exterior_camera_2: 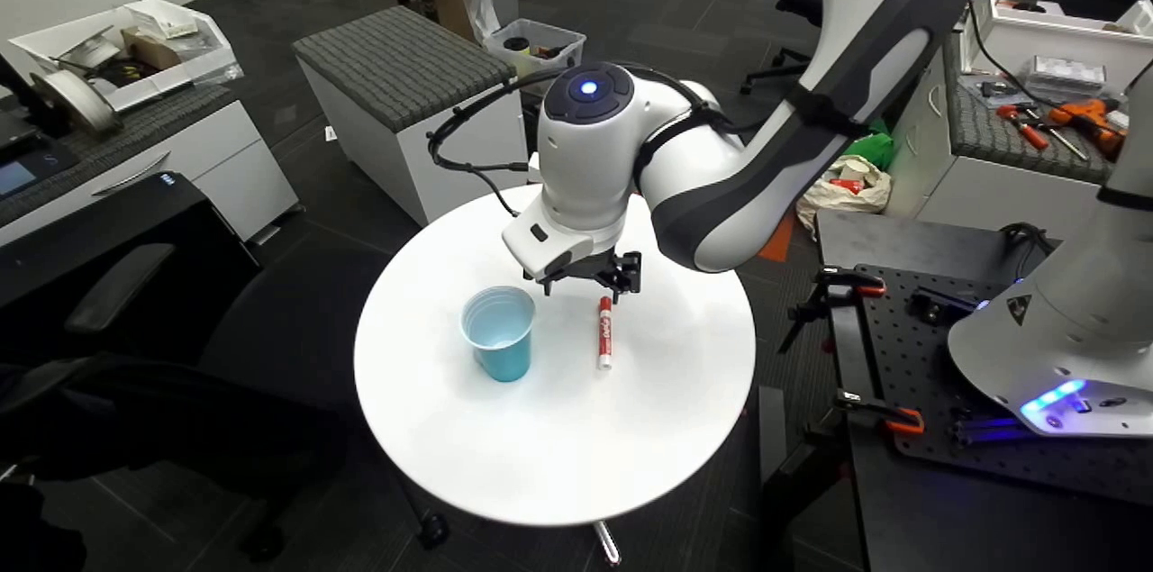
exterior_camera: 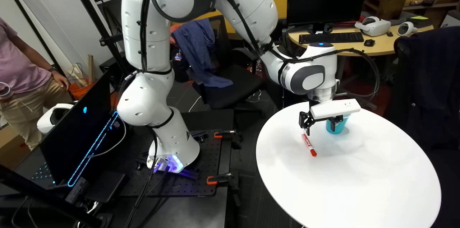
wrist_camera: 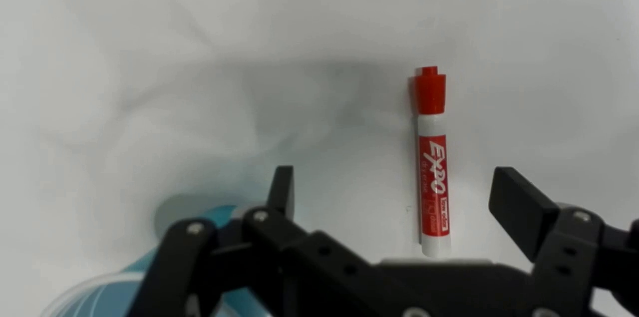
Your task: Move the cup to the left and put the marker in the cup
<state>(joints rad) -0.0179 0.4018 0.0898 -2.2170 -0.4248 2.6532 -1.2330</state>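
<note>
The light-blue cup [exterior_camera_2: 504, 359] stands upright on the white table. Part of it is hidden behind the gripper in an exterior view [exterior_camera: 335, 128]. Its rim shows at the lower left of the wrist view [wrist_camera: 107, 297]. The red marker [exterior_camera_2: 605, 331] lies flat on the table beside the cup, apart from it; it also shows in an exterior view [exterior_camera: 309, 144]. My gripper [exterior_camera: 320, 131] is open and empty above the table, beside the cup. In the wrist view the marker [wrist_camera: 433, 172] appears between the open fingers [wrist_camera: 393, 192], nearer the right one, touching neither.
The round white table [exterior_camera_2: 540, 473] carries the cup and marker. A dark chair [exterior_camera_2: 270, 329] stands close to its edge. The robot's base stands on a black bench [exterior_camera: 201, 206] with clamps at its edge. A desk with a monitor [exterior_camera: 327, 0] is behind.
</note>
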